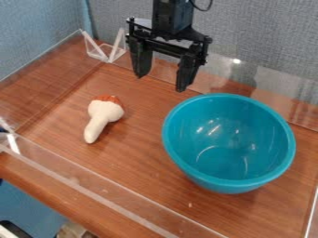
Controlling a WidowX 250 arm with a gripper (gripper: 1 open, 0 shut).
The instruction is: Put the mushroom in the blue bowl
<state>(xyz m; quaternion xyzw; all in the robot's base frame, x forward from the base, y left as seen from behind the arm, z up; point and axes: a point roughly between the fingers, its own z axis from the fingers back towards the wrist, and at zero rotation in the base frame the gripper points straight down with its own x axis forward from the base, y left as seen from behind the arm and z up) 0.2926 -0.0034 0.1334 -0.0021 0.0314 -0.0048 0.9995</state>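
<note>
Fingers (pixel 140 61) spread wide, nothing between them, pointing down; gripper (pixel 163 67) hangs empty above the back of the wooden table (pixel 56 93), well apart from both task things. Jaws stand fully released.

Mushroom (pixel 100 119) lies on its side on the table, left of centre, cream stem toward the camera, orange-red cap toward the back. It sits in front of and to the left of the gripper, not touched. Blue bowl (pixel 230 141) stands upright to the right of the mushroom, near it but apart, inside bare.

Risks, as judged from here:
- stem is rounded and lying down, so a closing pinch slightly off its axis could roll it or squirt it out sideways
- coming down too far could press the fingertips into the tabletop
- the clear wall (pixel 74 172) along the front edge sits close to the stem end; a low approach from that side could clip it
- carrying too low toward the bowl could knock its rim and shove it
- small piece, so a loose grip could drop it short of the bowl

Counts: one gripper, two fingers, one mushroom, one bowl, one table.
</note>
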